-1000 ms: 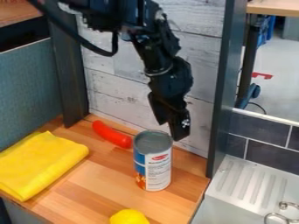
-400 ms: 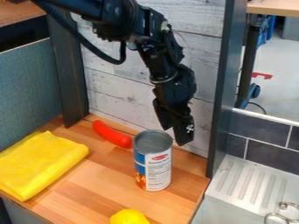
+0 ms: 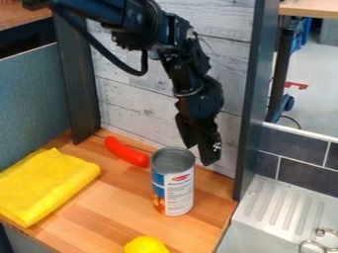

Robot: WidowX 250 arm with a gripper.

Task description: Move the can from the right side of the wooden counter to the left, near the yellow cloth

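The black gripper (image 3: 199, 154) hangs behind and slightly right of the can, in front of the pale plank wall. Its fingers stand apart, with nothing seen between them. An upright can (image 3: 173, 184) with a grey top and a blue, white and orange label stands on the wooden counter; its rim is close to the gripper in the view. Behind the can to the left lies a red sausage-shaped object (image 3: 127, 152). A folded yellow cloth (image 3: 47, 184) rests at the left of the counter. At the front, a yellow rounded object (image 3: 146, 245) is cut off by the view's lower edge.
Pale planks (image 3: 129, 106) back the wooden counter (image 3: 109, 202). A dark upright post (image 3: 251, 99) borders it on the right, a teal panel (image 3: 36, 106) on the left. To the lower right is a ridged metal drainboard (image 3: 280, 205) with metal rings.
Over the last second the gripper has moved slightly down and a touch to the right in the view, staying close to the can's back rim. The can, cloth, and red and yellow objects have stayed put.
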